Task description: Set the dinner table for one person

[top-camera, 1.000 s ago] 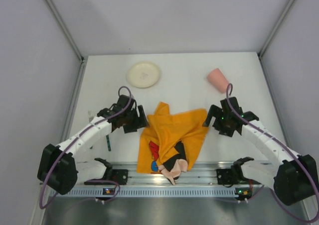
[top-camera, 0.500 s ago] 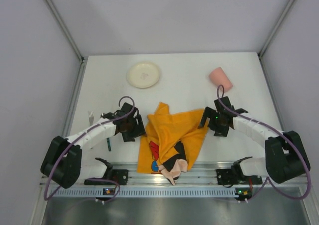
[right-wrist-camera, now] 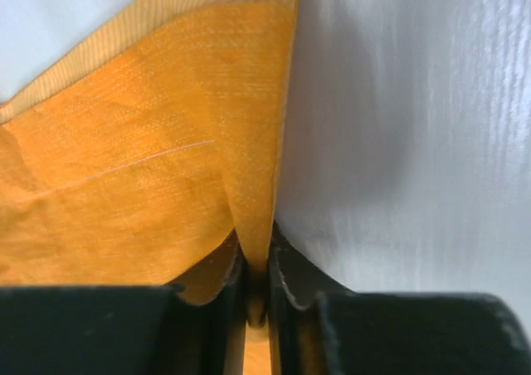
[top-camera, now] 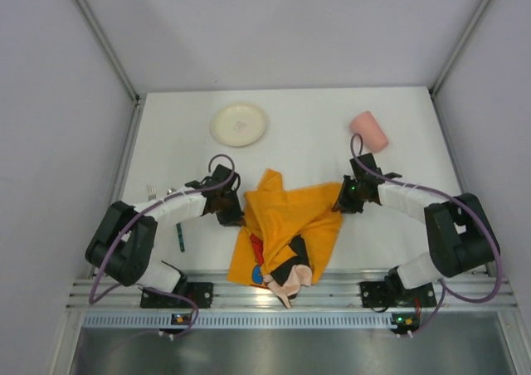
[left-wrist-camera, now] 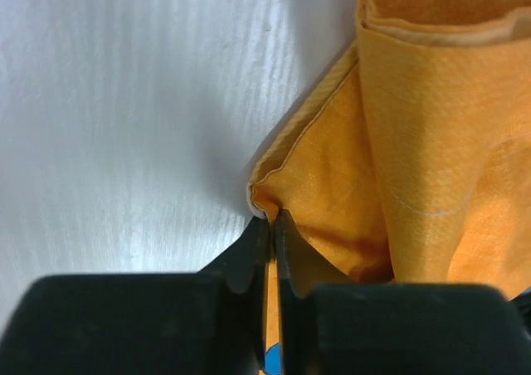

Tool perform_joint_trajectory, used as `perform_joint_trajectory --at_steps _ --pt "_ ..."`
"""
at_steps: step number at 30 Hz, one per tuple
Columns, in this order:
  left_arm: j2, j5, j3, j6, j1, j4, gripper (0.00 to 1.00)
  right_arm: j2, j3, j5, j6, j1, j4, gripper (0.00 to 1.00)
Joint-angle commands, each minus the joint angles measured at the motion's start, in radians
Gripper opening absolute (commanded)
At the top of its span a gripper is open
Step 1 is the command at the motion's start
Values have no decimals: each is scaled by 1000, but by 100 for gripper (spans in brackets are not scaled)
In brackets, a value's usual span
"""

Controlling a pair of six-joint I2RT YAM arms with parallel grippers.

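Orange mat [top-camera: 286,213] lies bunched between the arms on the dinner table [top-camera: 307,134], left gripper [left-wrist-camera: 270,226] pinching its left edge, right gripper [right-wrist-camera: 257,263] its right edge.

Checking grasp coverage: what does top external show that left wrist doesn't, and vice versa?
Top external only: the plate, the pink cup, the right gripper at the right edge of the orange cloth mat, and the mat's whole crumpled outline with its printed figure. Left wrist only: close up, the left gripper has its jaws pinched on a folded corner of the mat. Both: the left gripper at the mat's left side, the mat itself and the white table.
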Motion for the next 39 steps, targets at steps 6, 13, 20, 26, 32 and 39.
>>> perform_joint_trajectory --at_steps 6,13,20,26,32,39 --pt "36 -75 28 9 -4 -3 0 148 210 -1 -150 -18 -103 0" --pt "-87 -250 80 10 104 -181 0 306 606 187 -273 -84 -327 0" --pt "-158 -257 86 113 285 -241 0 479 851 251 -313 -144 -473 0" --pt "-133 -305 144 188 308 -267 0 495 775 261 -285 -141 -473 0" --pt "-57 -375 239 262 316 -313 0 516 753 235 -313 -141 -468 0" --pt "40 -385 310 279 319 -324 17 511 804 254 -300 -139 -471 8"
